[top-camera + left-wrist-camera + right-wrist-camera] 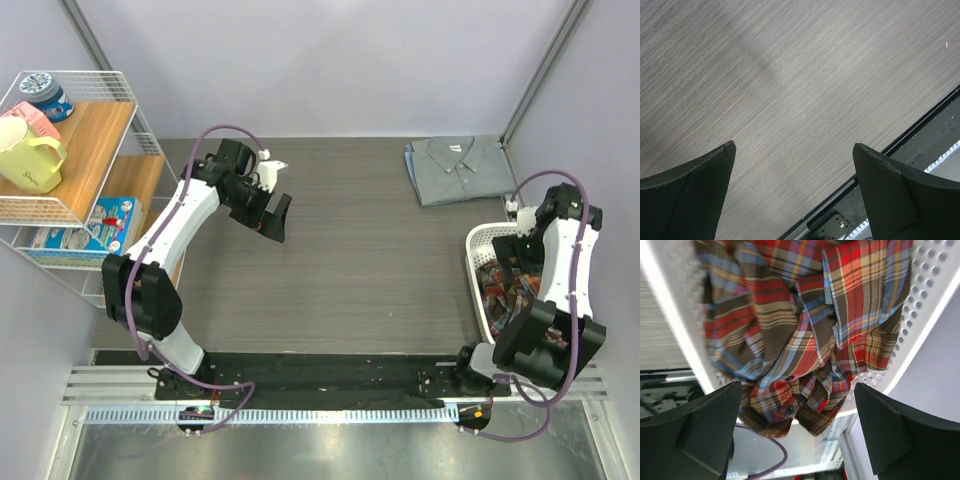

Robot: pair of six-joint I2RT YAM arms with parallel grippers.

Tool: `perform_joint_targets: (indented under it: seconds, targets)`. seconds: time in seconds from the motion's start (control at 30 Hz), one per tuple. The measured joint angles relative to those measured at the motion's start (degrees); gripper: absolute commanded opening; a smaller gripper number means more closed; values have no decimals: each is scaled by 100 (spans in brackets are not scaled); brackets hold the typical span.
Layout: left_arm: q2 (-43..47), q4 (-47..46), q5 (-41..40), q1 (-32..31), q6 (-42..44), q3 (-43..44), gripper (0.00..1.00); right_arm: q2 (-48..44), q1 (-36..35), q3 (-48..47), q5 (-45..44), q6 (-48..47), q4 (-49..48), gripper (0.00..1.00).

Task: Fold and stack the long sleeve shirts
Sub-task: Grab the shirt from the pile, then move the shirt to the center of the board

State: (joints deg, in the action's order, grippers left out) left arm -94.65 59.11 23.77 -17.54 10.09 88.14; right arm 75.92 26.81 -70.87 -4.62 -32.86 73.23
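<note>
Two shirts are accounted for in the top view. The grey-blue shirt (458, 168) lies folded flat at the far right of the worktop (350, 270). The plaid shirt (503, 290) sits crumpled inside the white basket (476, 250) at the right edge. The right arm (565, 260) reaches over the basket. The left arm (175, 225) hangs above the left-centre worktop, well apart from both garments. A wire shelf (140, 120) carrying a yellow mug (30, 155) stands beyond the left edge, out of the way.

Left wrist view: the left pincer (795, 149) is released, jaws wide, with nothing between them. Only wood-grain surface and the dark near-edge rail lie beneath.

Right wrist view: the right pincer (798, 387) is likewise released, jaws spread above the plaid heap. Contact with the cloth cannot be confirmed. A dark button (790, 410) shows near the lower folds.

Assessment: the step in hand appears to be drawing the plaid shirt out of the basket. It is best done by descending on a raised ridge near the heap's middle and closing on a thick fold. The cloth should then be lifted straight up until it passes the rim before travelling to mid-worktop.

Obstructions: the perforated basket wall runs close beside both jaws, so trailing cloth may snag and drag the basket. The folded grey-blue shirt lies near the basket's far end and should not be disturbed.
</note>
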Motion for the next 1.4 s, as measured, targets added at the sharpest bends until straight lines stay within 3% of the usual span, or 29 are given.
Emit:
perform_joint_targets:
  seconds: [0.43, 0.6, 0.77, 1.0, 1.1, 1.27, 1.3, 1.37, 1.4]
  targets:
    - [-114, 267, 2, 0, 409, 197, 100, 1224, 144, 1985, -452, 385, -2013, 97]
    - [-116, 262, -17, 2, 411, 197, 100, 1119, 157, 1947, -398, 400, -1928, 1]
    - [-127, 264, 157, 94, 332, 212, 100, 885, 297, 870, 72, 299, -1270, 1]
    - [-184, 251, 855, 625, 57, 485, 100, 269, 52, -2879, 2184, 426, -481, 1]
    - [-184, 245, 1032, 811, -9, 562, 100, 13, -802, -3646, 2769, 822, -601, 1]
    - [-157, 219, 1058, 951, -83, 634, 100, -57, -3014, -3696, 3381, 1825, -1231, 1]
    - [-133, 214, 1060, 975, -103, 634, 100, 24, -3366, -3652, 3475, 2004, -1392, 9]
    - [-42, 181, 1060, 1029, -153, 634, 100, 208, -3821, -3539, 3665, 2354, -1700, 33]
    - [26, 155, 1058, 1078, -195, 632, 100, 284, -3963, -3438, 3746, 2575, -1891, 60]
